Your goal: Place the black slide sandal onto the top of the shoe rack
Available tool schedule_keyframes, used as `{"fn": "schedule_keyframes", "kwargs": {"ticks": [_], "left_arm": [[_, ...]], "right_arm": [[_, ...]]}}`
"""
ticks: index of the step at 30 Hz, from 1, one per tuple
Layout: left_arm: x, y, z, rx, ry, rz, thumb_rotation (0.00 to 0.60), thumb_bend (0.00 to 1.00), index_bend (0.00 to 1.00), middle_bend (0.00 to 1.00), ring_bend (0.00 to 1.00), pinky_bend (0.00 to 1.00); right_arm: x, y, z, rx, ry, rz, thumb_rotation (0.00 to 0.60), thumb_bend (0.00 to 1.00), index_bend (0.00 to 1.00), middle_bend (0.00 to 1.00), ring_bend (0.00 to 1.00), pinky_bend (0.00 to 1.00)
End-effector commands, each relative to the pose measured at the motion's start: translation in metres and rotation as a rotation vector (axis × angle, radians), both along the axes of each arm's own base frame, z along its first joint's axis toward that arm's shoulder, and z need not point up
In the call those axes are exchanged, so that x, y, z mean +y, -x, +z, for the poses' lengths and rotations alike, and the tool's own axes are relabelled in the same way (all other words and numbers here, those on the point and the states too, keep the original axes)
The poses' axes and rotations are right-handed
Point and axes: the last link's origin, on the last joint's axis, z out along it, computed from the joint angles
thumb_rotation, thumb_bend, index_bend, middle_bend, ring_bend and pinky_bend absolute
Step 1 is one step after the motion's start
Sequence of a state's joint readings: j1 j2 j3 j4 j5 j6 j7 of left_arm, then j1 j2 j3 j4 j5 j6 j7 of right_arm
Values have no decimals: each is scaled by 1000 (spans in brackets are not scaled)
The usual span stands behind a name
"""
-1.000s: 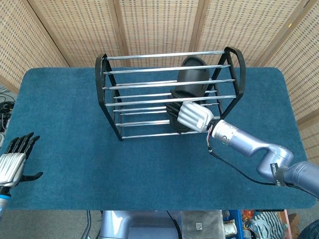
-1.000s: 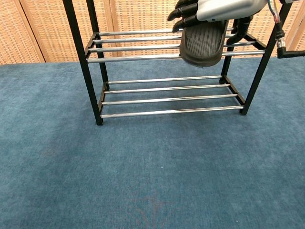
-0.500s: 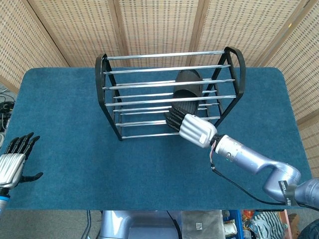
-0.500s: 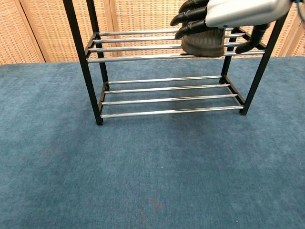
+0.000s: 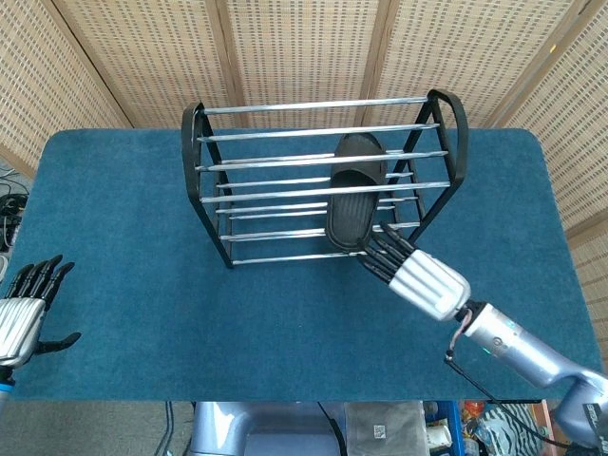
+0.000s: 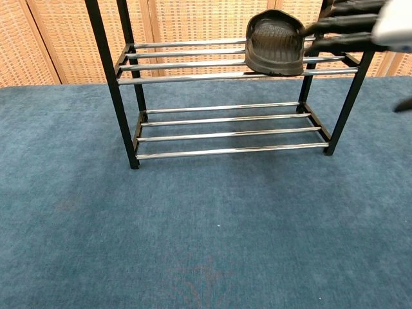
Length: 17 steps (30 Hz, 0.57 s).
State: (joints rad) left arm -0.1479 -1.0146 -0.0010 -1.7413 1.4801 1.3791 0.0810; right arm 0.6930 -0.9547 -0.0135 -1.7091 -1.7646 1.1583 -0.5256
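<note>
The black slide sandal (image 5: 353, 190) lies on the middle chrome rails of the black shoe rack (image 5: 199, 161), toward its right side, with its heel sticking out past the front rail. In the chest view the sandal (image 6: 275, 44) rests on the middle shelf of the rack (image 6: 109, 84). My right hand (image 5: 410, 271) hovers in front of the rack, fingers spread and holding nothing, just clear of the sandal's heel. The same right hand (image 6: 360, 26) enters the chest view at the top right. My left hand (image 5: 27, 309) rests open at the table's left edge.
The table is covered by a blue carpet (image 5: 123, 247). Woven wicker screens (image 5: 304, 47) stand behind it. The rack's lower shelf (image 6: 225, 129) holds nothing.
My right hand has let go of the sandal and drawn back toward the front right. The sandal now lies alone on the middle rails. The left hand stayed put.
</note>
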Motion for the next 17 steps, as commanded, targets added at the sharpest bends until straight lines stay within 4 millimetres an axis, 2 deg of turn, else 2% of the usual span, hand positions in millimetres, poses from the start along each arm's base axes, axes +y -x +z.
{"fn": "schedule_keyframes", "kwargs": {"ticks": [1,5,8,12,17], "left_arm": [[-6,-2,0,-2,-4,-14,600,144,0,0,0,0],[-10,-3,-2,4,-3,-25,600,145,0,0,0,0],[-12,-4,-3,12,-5,-29,600,144,0,0,0,0],[-15,-6,-5,19,-8,-39,600,144,0,0,0,0],[-17,-6,-6,21,-9,-40,600,145,0,0,0,0]], "right_arm": [[38,70,1,-237,1,-261,600,56,25,0,0,0],[62,102,-3,-397,34,-434,600,0,0,0,0,0],[77,115,-5,-497,60,-530,600,0,0,0,0,0],[94,125,-8,-598,84,-621,600,0,0,0,0,0],[101,128,-8,-648,110,-654,600,0,0,0,0,0]]}}
